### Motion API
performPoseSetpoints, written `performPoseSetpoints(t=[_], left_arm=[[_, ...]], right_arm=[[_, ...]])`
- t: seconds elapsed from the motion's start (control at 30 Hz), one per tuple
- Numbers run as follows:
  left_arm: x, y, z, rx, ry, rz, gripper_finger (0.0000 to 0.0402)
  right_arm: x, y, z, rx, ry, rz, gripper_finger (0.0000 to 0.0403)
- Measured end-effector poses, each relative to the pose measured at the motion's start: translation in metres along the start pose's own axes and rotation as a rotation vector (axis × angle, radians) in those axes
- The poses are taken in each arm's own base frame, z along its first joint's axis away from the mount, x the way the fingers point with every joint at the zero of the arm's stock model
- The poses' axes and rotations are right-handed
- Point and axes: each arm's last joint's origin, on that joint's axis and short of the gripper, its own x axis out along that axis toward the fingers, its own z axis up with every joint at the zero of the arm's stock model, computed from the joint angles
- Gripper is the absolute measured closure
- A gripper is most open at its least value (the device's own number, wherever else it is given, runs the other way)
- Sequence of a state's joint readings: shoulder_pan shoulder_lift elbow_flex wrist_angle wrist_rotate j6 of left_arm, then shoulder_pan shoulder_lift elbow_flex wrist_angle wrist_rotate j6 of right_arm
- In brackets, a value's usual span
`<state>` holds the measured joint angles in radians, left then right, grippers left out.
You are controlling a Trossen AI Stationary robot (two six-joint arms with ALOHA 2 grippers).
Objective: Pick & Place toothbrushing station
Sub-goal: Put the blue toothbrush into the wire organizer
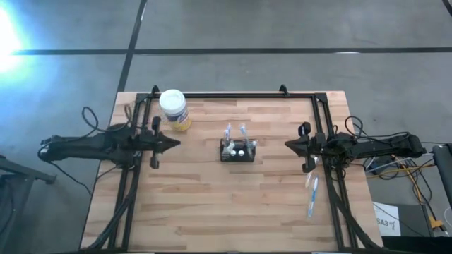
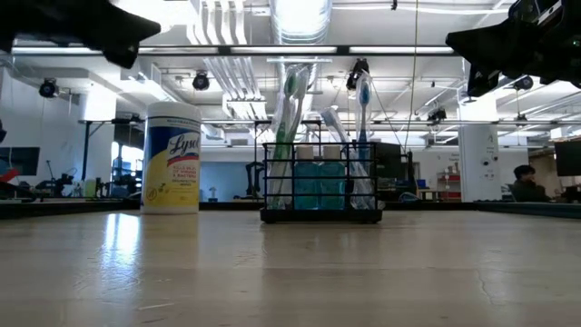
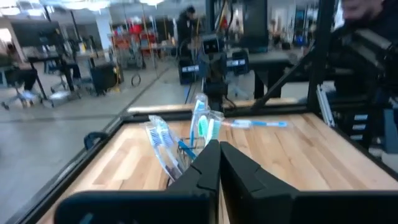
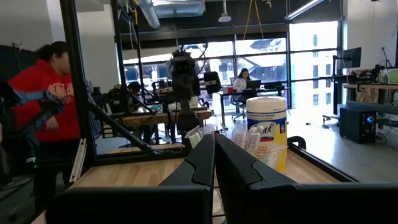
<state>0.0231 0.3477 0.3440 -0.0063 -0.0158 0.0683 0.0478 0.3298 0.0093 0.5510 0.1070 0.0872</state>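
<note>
The right claw (image 4: 214, 155) hangs over the wooden bench (image 4: 137, 172) with its dark fingers pressed together. Past the tips stands a Lysol wipes tub (image 4: 267, 127), and a person in a red hoodie (image 4: 53, 106) stands off beside the frame.

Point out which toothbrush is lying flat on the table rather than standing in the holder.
The blue-and-white toothbrush near the right arm, lying flat on the wood. The others stand upright in the black toothbrushing station at the table's middle.
</note>
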Motion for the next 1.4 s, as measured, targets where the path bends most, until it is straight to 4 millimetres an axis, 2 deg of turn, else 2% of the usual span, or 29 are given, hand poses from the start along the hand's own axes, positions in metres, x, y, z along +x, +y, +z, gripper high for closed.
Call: performPoseSetpoints(t=[0.27, 0.37, 0.7, 0.83, 0.93, 1.13, 1.4], left_arm=[[-0.009, -0.004, -0.054, -0.034, -0.117, 0.005, 0.0397], [-0.011, -0.005, -0.068, -0.054, -0.152, 0.006, 0.0393], [-0.013, -0.006, -0.078, -0.070, -0.078, -0.013, 0.0392], [-0.013, -0.006, -0.078, -0.076, -0.078, -0.013, 0.0390], [-0.013, -0.006, -0.079, -0.078, -0.076, -0.013, 0.0395], [-0.012, -0.006, -0.082, -0.078, -0.042, -0.015, 0.0393], [-0.012, -0.006, -0.086, -0.080, 0.002, -0.022, 0.0395]], right_arm=[[0.000, 0.000, 0.000, 0.000, 0.000, 0.000, 0.0392], [0.000, 0.000, 0.000, 0.000, 0.001, 0.000, 0.0392], [0.001, 0.000, 0.004, 0.011, -0.020, 0.001, 0.0392], [0.006, 0.003, 0.030, 0.019, -0.065, 0.007, 0.0392], [0.013, 0.006, 0.056, 0.027, 0.000, 0.002, 0.0392], [0.029, 0.013, 0.114, 0.102, 0.355, -0.053, 0.0392], [0.060, 0.028, 0.158, 0.149, 0.810, -0.125, 0.0392]])
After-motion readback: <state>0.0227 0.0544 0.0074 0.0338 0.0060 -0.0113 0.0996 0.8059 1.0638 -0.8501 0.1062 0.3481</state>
